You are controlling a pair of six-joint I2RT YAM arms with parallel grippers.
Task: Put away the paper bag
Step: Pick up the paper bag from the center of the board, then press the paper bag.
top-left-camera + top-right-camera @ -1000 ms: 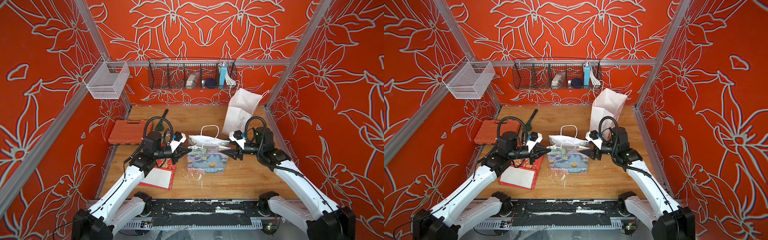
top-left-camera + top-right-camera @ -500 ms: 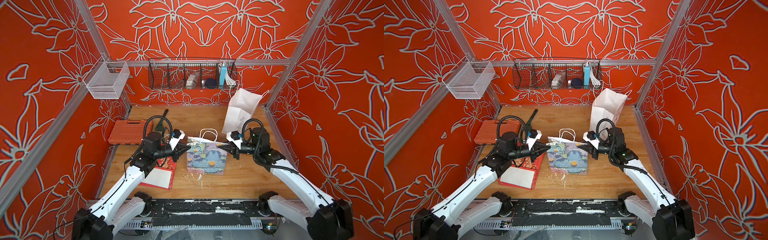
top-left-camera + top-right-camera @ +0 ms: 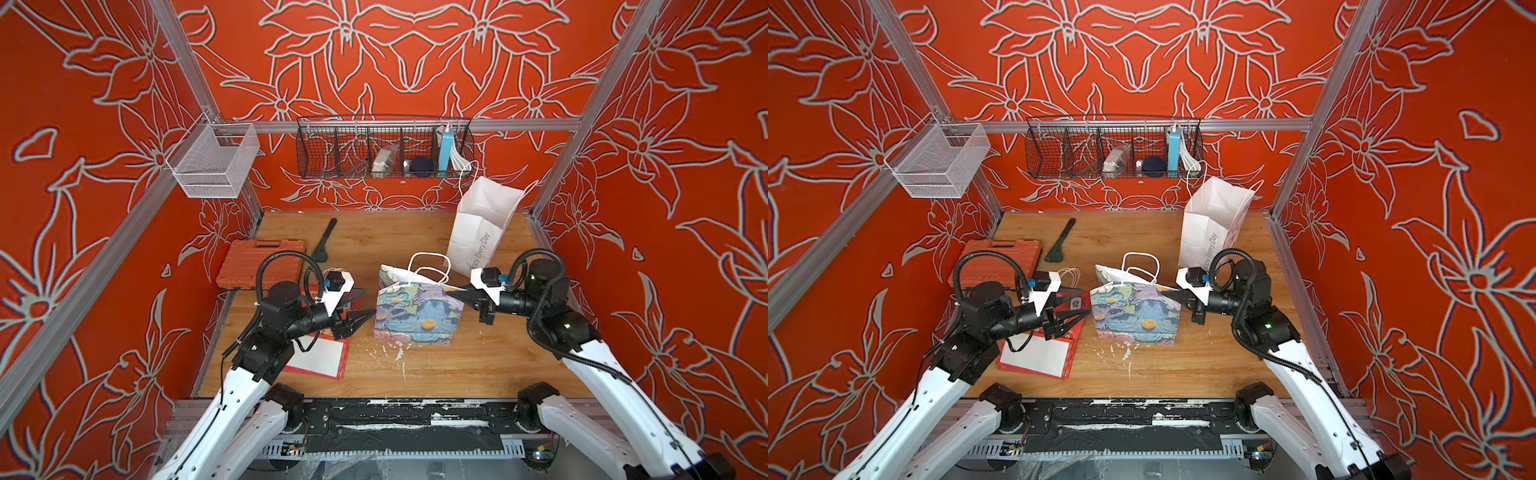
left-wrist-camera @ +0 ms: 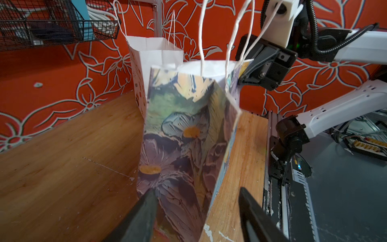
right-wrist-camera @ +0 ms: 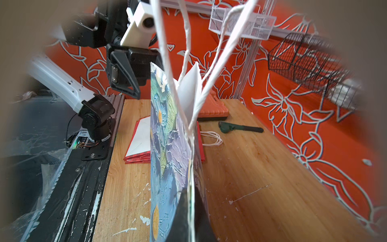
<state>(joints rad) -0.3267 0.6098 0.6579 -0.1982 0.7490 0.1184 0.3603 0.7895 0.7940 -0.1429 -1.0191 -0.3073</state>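
This is a robot test cell in a lab. The booth is framed in bare aluminium profiles point(image 3: 519, 124), and its walls point(image 3: 395, 54) are covered on every side with one printed orange flower pattern. A left arm point(image 3: 232, 399) and a right arm point(image 3: 602, 374) rise from a paint-flecked black base rail point(image 3: 415, 419) along the lower edge, facing a scuffed wooden surface point(image 3: 457, 365). A black wire basket point(image 3: 328, 145) hangs from the frame at upper middle and a white mesh basket point(image 3: 212, 166) at upper left.
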